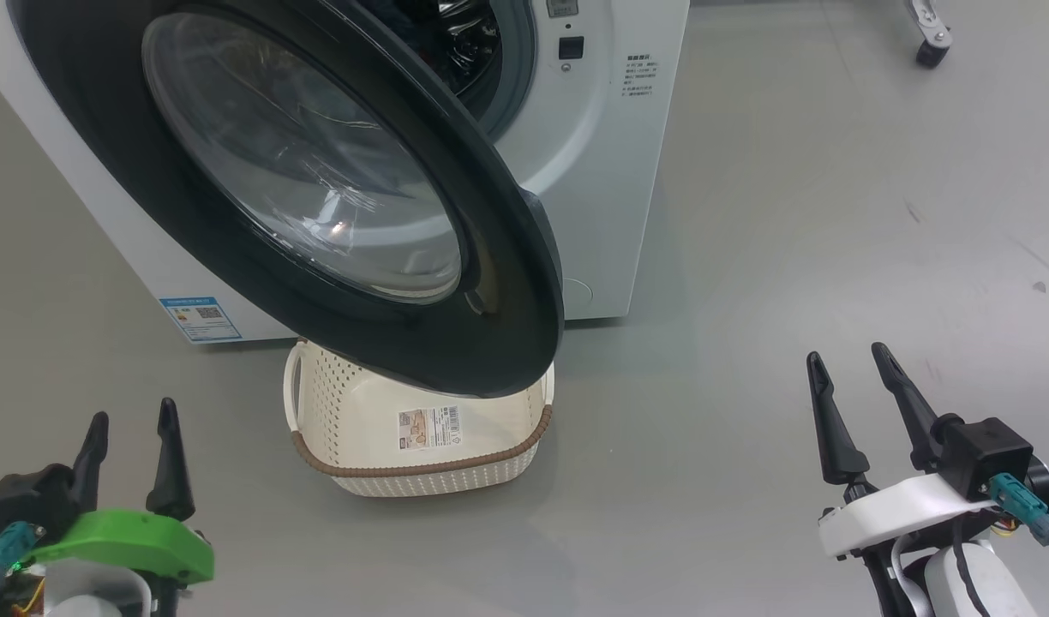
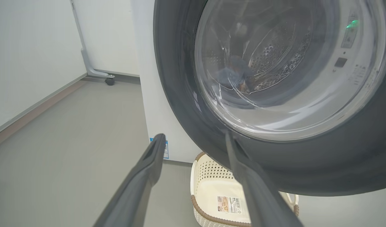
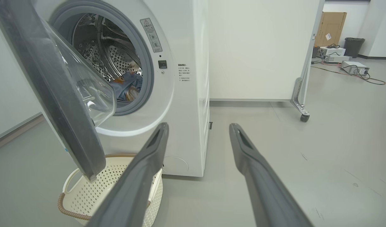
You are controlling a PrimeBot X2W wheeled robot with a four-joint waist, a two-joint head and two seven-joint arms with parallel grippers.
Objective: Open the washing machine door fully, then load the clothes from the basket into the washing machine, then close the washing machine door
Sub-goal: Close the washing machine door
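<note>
Washing machine door (image 1: 319,197): black rim, bulging clear glass; swung partway out from the washing machine (image 1: 593,154), hinged on its left, lower rim hanging over the basket.

Washing machine: white front-loader standing on the grey floor (image 1: 790,257); drum opening uncovered at its right side; blue sticker (image 1: 200,317) at lower left front corner.

Clothes (image 3: 126,86): light-blue fabric with orange print, lying low inside the steel drum.

Basket (image 1: 422,463): cream, perforated, brown rim; on the floor just before the machine's foot, upright, mouth facing up, label sticker on its bottom showing.

Left fingers (image 1: 169,463): spread apart, grasping nothing, low at the left, apart from door and basket.

Right fingers (image 1: 829,428): spread apart, grasping nothing, over bare floor well right of the basket.
</note>
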